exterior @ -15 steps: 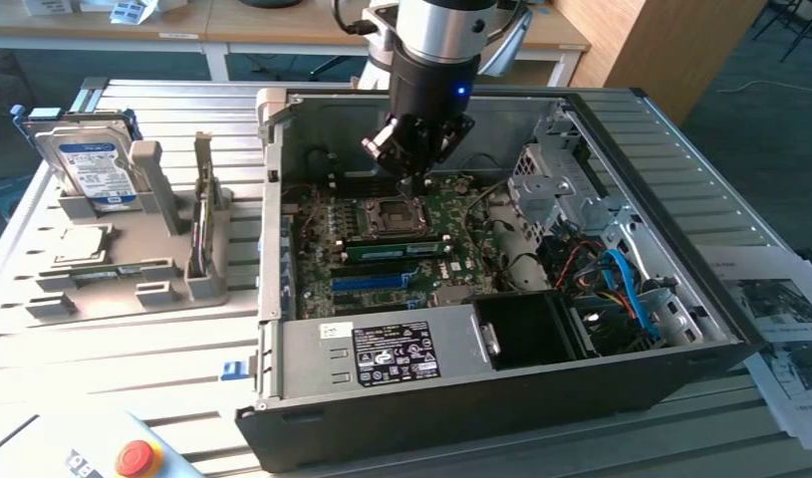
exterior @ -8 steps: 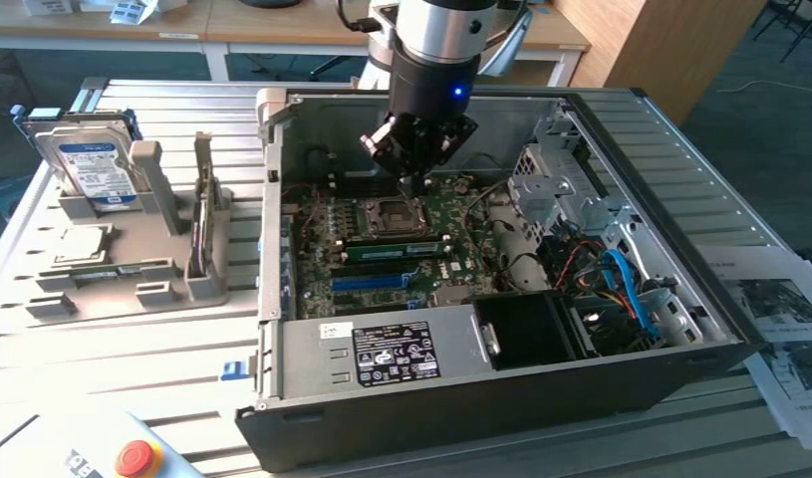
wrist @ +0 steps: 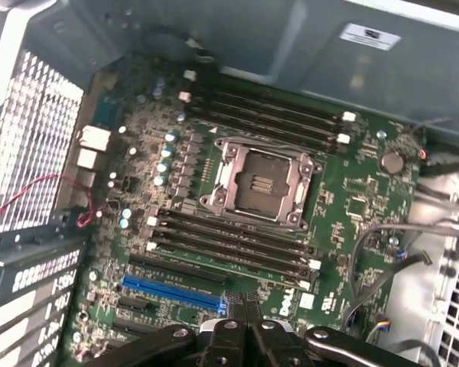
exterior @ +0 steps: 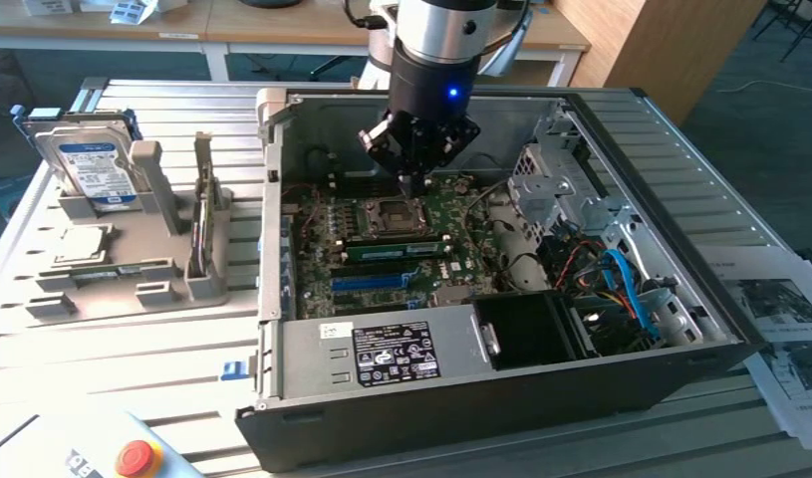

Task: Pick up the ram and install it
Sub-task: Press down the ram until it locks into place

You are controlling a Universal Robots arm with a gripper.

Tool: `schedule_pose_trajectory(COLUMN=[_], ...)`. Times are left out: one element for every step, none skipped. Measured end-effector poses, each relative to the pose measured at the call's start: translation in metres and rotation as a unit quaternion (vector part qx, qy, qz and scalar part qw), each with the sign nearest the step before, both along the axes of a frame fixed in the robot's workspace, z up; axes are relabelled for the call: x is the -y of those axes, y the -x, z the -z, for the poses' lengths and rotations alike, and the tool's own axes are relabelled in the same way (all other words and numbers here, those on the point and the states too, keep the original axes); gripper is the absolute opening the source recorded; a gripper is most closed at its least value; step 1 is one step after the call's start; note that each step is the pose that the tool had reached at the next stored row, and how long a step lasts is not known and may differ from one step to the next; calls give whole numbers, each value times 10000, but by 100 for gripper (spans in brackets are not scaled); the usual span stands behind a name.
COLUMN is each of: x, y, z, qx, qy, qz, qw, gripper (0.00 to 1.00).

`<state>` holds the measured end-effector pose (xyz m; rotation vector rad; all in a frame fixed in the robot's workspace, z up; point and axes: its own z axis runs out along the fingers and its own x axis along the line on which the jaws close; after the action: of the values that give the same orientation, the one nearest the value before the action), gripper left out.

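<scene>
The gripper (exterior: 408,181) hovers over the motherboard (exterior: 379,249) by the CPU socket (exterior: 390,212), fingers pinched together, empty; a green ram (exterior: 393,249) already sits below it, so seating looks finished

A ribbed aluminium desk (exterior: 139,339) carries an open computer case (exterior: 512,398) at its centre, a grey holder stand (exterior: 127,269) at nine o'clock, printed paper sheets (exterior: 784,319) at four o'clock, and a box with a red button (exterior: 137,458) at seven o'clock.
</scene>
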<state>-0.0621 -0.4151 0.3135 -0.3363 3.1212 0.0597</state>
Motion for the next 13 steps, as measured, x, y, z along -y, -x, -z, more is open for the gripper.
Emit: schedule_pose_trajectory(x=[0,0,0,0,0,0,0,0,0,0,0,0,0], y=[0,0,0,0,0,0,0,0,0,0,0,0,0], z=[0,0,0,1,1,1,1,2,2,2,3,3,3], qx=[0,0,0,0,0,0,0,0,0,0,0,0,0], qy=[0,0,0,0,0,0,0,0,0,0,0,0,0], qz=[75,148,223,298,379,456,533,607,681,754,826,879,885], qw=[10000,9999,9998,9996,9993,9990,9986,9982,9977,9972,9966,9961,9961], gripper=[10,10,10,10,10,10,10,10,10,10,10,10,10])
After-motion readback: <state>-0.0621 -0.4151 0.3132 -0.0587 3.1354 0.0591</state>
